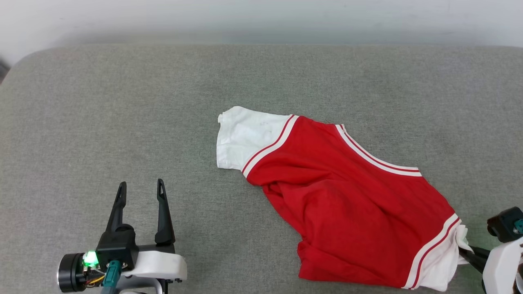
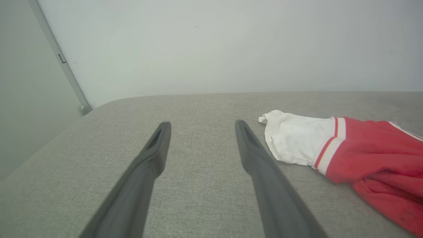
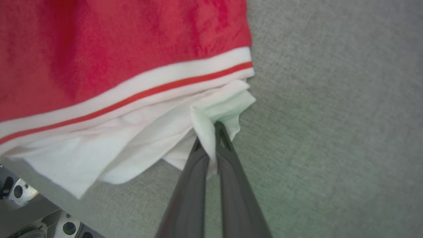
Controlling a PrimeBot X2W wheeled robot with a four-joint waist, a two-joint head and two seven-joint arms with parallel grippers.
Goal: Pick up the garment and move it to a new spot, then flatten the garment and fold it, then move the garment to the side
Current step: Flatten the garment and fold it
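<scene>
While tight on the garment [image 1: 347, 196], right hand [image 3: 211, 132] low at its sleeve; left hand [image 1: 141, 187] agape.

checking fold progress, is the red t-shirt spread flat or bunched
Bunched, not flat: the red T-shirt lies creased and twisted, one white sleeve crumpled in the shut right gripper.

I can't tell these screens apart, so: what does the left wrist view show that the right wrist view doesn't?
Left wrist view: the left fingers spread open and holding nothing, a pale wall behind, and one white sleeve lying flat. Right wrist view: the right fingers pinched shut on the edge of the other white sleeve, seen close up. Both: the red garment with its striped trim, on the grey fabric surface.
</scene>
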